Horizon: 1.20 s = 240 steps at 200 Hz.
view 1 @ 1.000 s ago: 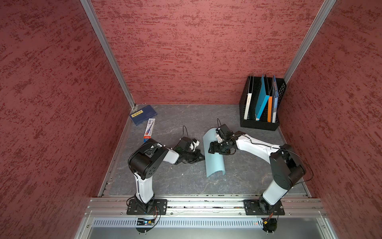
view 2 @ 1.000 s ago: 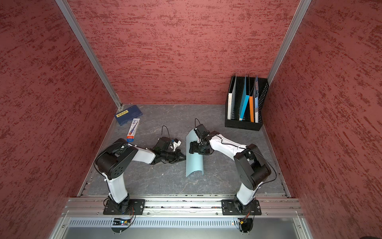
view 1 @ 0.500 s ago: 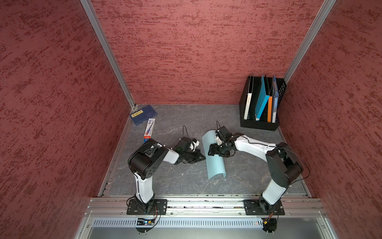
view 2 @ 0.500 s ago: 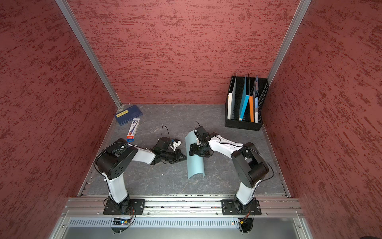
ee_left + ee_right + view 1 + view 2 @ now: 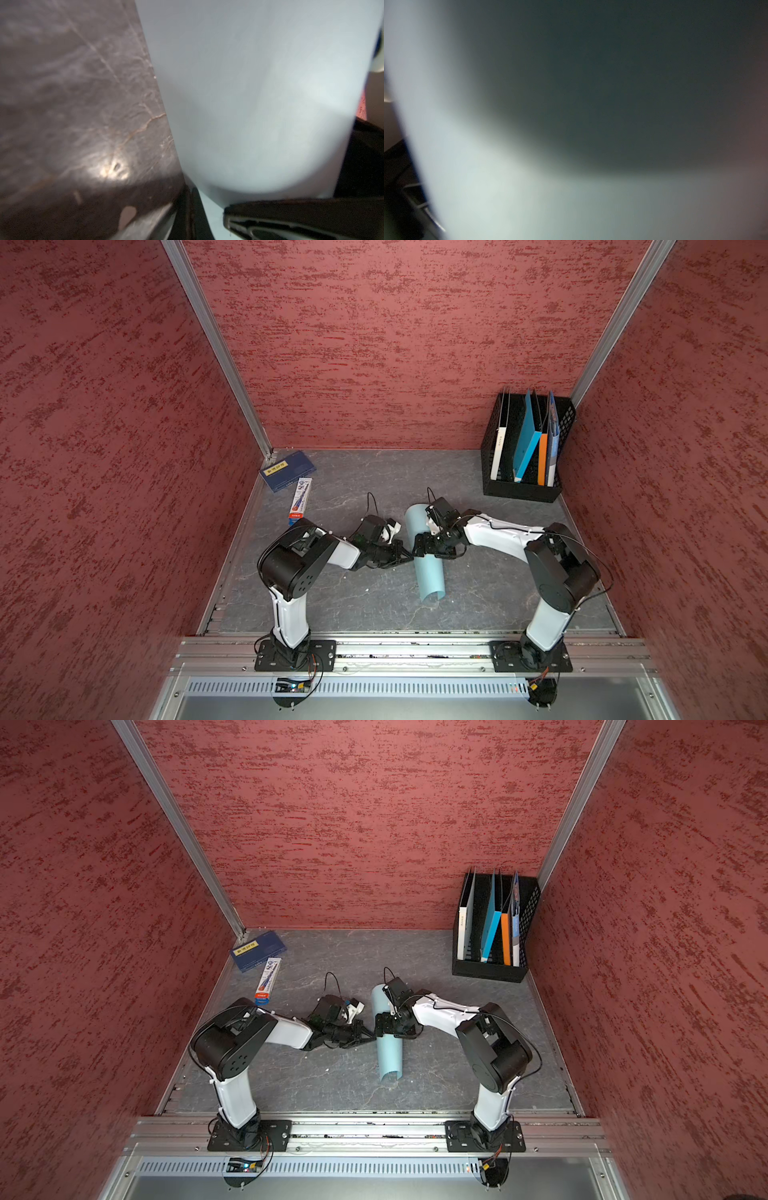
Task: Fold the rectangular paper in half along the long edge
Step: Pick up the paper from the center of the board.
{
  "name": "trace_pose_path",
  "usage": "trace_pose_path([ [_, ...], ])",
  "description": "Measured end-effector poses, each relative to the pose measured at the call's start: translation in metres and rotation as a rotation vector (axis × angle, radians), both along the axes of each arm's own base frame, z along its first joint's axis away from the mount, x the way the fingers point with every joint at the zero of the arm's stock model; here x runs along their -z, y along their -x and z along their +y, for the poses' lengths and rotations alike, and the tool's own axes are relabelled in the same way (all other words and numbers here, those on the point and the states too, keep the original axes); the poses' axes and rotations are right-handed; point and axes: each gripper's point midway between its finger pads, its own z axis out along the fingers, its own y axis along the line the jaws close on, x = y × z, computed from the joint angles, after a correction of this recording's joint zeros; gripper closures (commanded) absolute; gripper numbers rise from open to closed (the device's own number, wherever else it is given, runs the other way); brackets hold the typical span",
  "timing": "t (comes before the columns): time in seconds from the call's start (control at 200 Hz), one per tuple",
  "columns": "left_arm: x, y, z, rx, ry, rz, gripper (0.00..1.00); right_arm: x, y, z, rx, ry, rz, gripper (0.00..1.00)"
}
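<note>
The pale sky-blue rectangular paper sheet (image 5: pixel 430 580) lies curled into an arch on the grey marbled table (image 5: pixel 353 605), left of the black mesh file rack (image 5: pixel 524 489) and nearer the arm bases. The left gripper (image 5: pixel 408 558) is fully closed, pinching the sheet's long edge on the side away from the rack. The right gripper (image 5: pixel 419 549) sits over the arch on the rack side, its jaws spread wide and clamped on nothing.

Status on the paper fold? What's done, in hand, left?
Done: the rectangular paper is curled over lengthwise into an arch on the table. In hand: the left gripper, shut, appears to pinch the edge nearest it; the right gripper, jaws wide, sits over the hump. Left: no crease shows and the near end gapes open, so the hump must be pressed flat.
</note>
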Motion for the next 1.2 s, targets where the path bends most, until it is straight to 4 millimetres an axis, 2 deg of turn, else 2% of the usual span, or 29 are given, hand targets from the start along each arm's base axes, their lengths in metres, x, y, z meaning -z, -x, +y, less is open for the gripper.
trace_pose_path([
  [0.356, 0.000, 0.000, 0.000, -0.001, 0.000, 0.000, 1.00, 0.000, 0.000, 0.001, 0.001, -0.005, 0.002, 0.32],
  [0.611, 0.000, 0.002, 0.008, -0.019, 0.011, -0.005, 1.00, -0.004, 0.000, 0.006, -0.006, -0.051, 0.009, 0.35],
  [1.032, -0.001, 0.005, 0.017, -0.045, 0.020, -0.002, 0.97, -0.038, -0.007, 0.002, 0.003, -0.137, -0.041, 0.38],
  [1.202, -0.002, 0.005, 0.019, -0.055, 0.022, 0.003, 0.97, -0.041, -0.005, 0.007, -0.007, -0.177, -0.033, 0.39],
])
